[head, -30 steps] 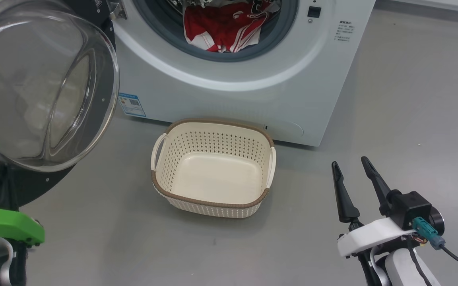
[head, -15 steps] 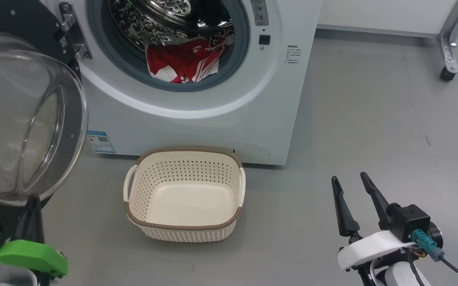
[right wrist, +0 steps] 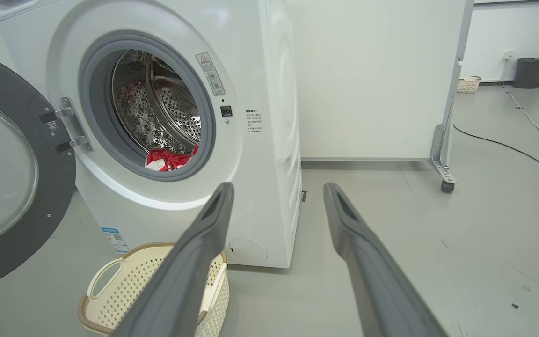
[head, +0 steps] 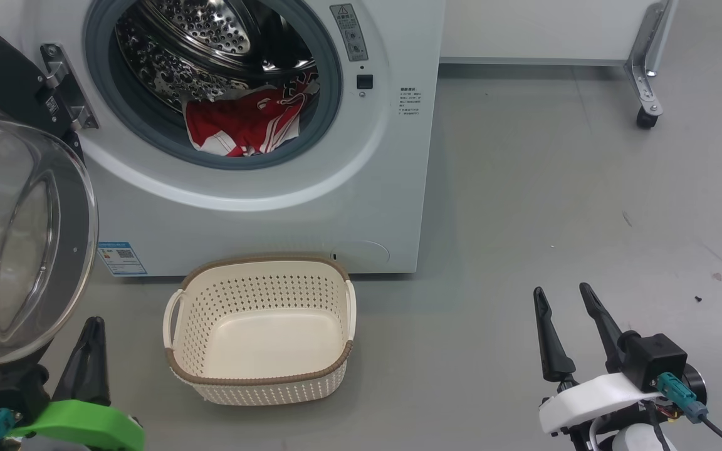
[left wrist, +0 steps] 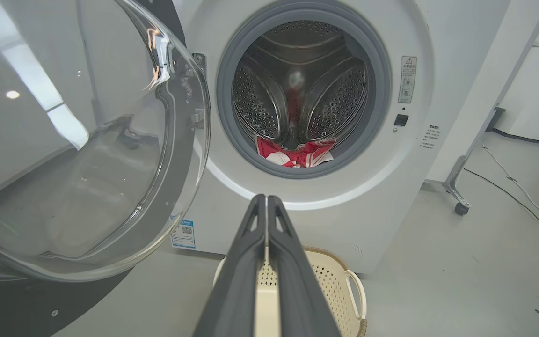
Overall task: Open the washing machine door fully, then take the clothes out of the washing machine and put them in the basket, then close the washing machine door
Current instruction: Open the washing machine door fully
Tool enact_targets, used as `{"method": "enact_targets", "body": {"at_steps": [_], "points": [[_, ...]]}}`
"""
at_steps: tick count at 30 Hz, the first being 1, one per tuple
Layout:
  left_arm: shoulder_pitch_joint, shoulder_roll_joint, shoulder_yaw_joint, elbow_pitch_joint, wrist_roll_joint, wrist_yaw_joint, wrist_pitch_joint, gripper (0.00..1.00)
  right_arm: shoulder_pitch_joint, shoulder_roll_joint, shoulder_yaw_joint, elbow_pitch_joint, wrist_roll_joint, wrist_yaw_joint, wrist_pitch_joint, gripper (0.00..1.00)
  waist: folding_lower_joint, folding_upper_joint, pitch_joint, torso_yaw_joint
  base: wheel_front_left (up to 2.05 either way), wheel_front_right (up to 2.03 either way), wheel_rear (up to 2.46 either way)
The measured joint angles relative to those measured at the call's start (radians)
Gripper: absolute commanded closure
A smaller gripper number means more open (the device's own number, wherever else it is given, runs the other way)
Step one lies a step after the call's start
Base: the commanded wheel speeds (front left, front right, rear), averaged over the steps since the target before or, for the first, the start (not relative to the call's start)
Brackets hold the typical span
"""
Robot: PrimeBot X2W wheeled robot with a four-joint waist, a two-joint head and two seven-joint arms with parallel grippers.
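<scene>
White sheet metal of the washing machine [head: 261,213] stood at the top of the head view, and more of its steel drum showed than one second before. The whole picture had shifted, so I judged that the camera had lifted, not that the machine had moved. The door [head: 16,250] hung wide open on its hinge at the left of the mouth, and the way into the drum was free. The basket [head: 261,391] stood empty on the floor, just in front of the machine. The clothes [head: 242,128] lay inside the drum, at its front lip. The left gripper [left wrist: 266,201] was clenched with nothing between its fingers, and it now showed just beside the lower rim of the door. The right gripper [head: 561,289] was spread open and empty, well apart from the machine. So the opening step looked finished, and the taking out of the clothes was not yet begun.
</scene>
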Motion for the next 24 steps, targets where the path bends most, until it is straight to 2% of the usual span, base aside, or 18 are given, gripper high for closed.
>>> {"method": "enact_targets", "body": {"at_steps": [2, 3, 7, 24], "points": [[0.004, -0.002, -0.01, -0.008, 0.01, 0.0, -0.007, 0.5, 0.0, 0.0, -0.003, -0.007, 0.0, 0.0, 0.0, 0.0, 0.0001, 0.0, 0.0, -0.003, 0.0, 0.0, 0.0], [0.005, -0.003, -0.015, -0.013, 0.014, -0.003, -0.011, 0.02, 0.0, 0.0, -0.003, -0.008, 0.0, 0.0, 0.0, 0.0, 0.0, 0.0, 0.0, -0.005, 0.0, 0.0, 0.0], [0.018, -0.03, -0.031, -0.031, 0.008, -0.009, -0.013, 0.0, 0.0, 0.002, -0.004, -0.01, 0.0, 0.0, 0.0, 0.0, 0.0001, 0.0, 0.002, -0.008, 0.0, 0.0, 0.0], [0.049, -0.028, -0.037, -0.054, 0.01, -0.009, -0.028, 0.0, 0.001, 0.004, -0.013, -0.023, 0.0, 0.0, 0.0, 0.0, 0.0001, 0.0, 0.015, -0.016, 0.0, 0.0, 0.0]]}}
